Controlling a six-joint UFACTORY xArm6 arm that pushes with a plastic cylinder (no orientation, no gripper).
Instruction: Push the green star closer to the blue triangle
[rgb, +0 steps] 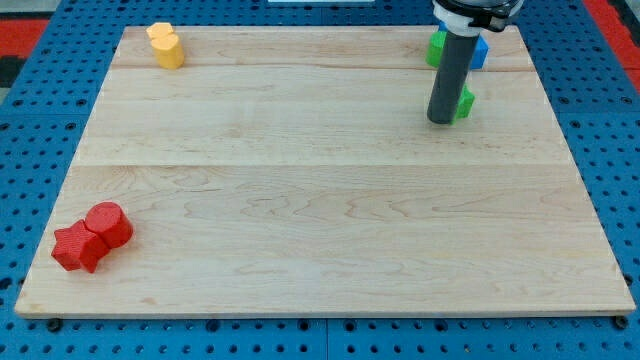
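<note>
Wooden board (320, 200): yellow blocks (166, 45), red blocks (92, 237).

Lab bench (blue pegboard (40, 120), wooden board (320, 200)).

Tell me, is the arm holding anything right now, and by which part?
Nothing is held; the rod cannot grip. My tip rests on the board just left of a small green block, seemingly touching its side. Contact can't be confirmed.

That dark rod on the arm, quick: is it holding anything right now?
My tip: no pincer, so it holds nothing; it stands against the small green block, on that block's left in the view.
</note>
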